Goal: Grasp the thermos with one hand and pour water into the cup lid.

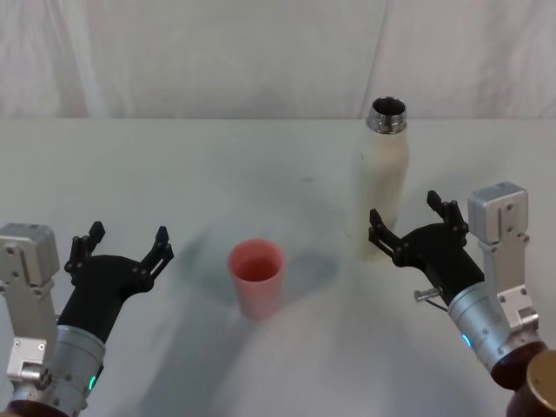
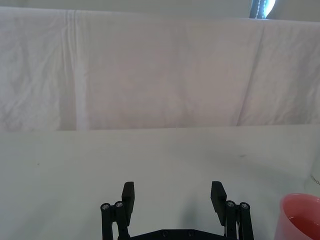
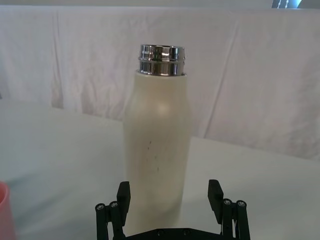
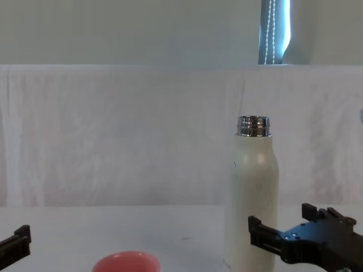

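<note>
Both grippers sit low in the head view: the left gripper [image 1: 122, 249] spread wide over bare table [image 1: 174, 165], the right gripper [image 1: 415, 223] equally wide, its fingers just short of the thermos [image 1: 382, 187]. The cup [image 1: 256, 276] stands between the two, nearer the left fingers but apart from them. Nothing is grasped yet — the grasp, the lift and the pour are all left, by my reading.

Left wrist view: the left fingers [image 2: 128, 192] are parted around nothing, with the cup's rim [image 2: 300, 220] off to one side of them.

Right wrist view: the thermos [image 3: 157, 150] stands upright straight ahead of the gap between the open fingers [image 3: 123, 192], its lower body lined up with that gap and not yet between the pads. It is cream-white, faintly scuffed, with a shiny threaded steel neck and no cap.

Chest view: the thermos [image 4: 252, 198] rises tall and upright — the right gripper [image 4: 306, 235] is low beside its base, while the cup [image 4: 126, 263] is well apart from those fingers.
</note>
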`<action>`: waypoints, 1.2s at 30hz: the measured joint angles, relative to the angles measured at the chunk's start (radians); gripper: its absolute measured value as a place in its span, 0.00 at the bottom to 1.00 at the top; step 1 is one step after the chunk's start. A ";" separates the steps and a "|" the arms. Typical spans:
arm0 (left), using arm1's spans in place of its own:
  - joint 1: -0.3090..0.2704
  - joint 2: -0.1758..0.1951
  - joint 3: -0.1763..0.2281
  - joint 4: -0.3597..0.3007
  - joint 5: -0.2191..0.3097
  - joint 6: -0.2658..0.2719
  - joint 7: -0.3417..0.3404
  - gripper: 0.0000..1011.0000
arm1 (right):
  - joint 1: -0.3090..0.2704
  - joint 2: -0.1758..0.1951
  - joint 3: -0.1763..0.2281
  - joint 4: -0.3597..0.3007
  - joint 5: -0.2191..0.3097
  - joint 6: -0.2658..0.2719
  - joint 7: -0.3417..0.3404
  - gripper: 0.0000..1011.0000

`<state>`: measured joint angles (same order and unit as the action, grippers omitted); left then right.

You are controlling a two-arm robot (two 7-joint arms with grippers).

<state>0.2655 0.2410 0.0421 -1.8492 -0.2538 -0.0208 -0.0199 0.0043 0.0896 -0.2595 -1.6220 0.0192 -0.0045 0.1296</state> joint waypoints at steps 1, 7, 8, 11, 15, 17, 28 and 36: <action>0.000 0.000 0.000 0.000 0.000 0.000 0.000 0.99 | 0.003 -0.002 0.000 0.003 0.000 0.000 0.001 0.99; 0.000 0.000 0.000 0.000 0.000 0.000 0.000 0.99 | 0.034 -0.017 0.003 0.034 0.004 0.000 0.008 0.99; 0.000 0.000 0.000 0.000 0.000 0.000 0.000 0.99 | 0.038 -0.019 0.003 0.038 0.005 0.000 0.008 0.99; 0.000 0.000 0.000 0.000 0.000 0.000 0.000 0.99 | 0.049 -0.026 0.001 0.051 0.008 0.001 0.010 0.99; 0.000 0.000 0.000 0.000 0.000 0.000 0.000 0.99 | 0.062 -0.032 -0.002 0.066 0.010 0.001 0.012 0.99; 0.000 0.000 0.000 0.000 0.000 0.000 0.000 0.99 | 0.067 -0.034 -0.003 0.071 0.011 0.002 0.013 0.99; 0.000 0.000 0.000 0.000 0.000 0.000 0.000 0.99 | 0.091 -0.045 -0.008 0.093 0.018 0.002 0.015 0.99; 0.000 0.000 0.000 0.000 0.000 0.000 0.000 0.99 | 0.107 -0.051 -0.011 0.111 0.023 0.001 0.015 0.99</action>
<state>0.2655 0.2409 0.0421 -1.8492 -0.2538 -0.0208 -0.0198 0.1111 0.0385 -0.2701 -1.5111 0.0419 -0.0034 0.1448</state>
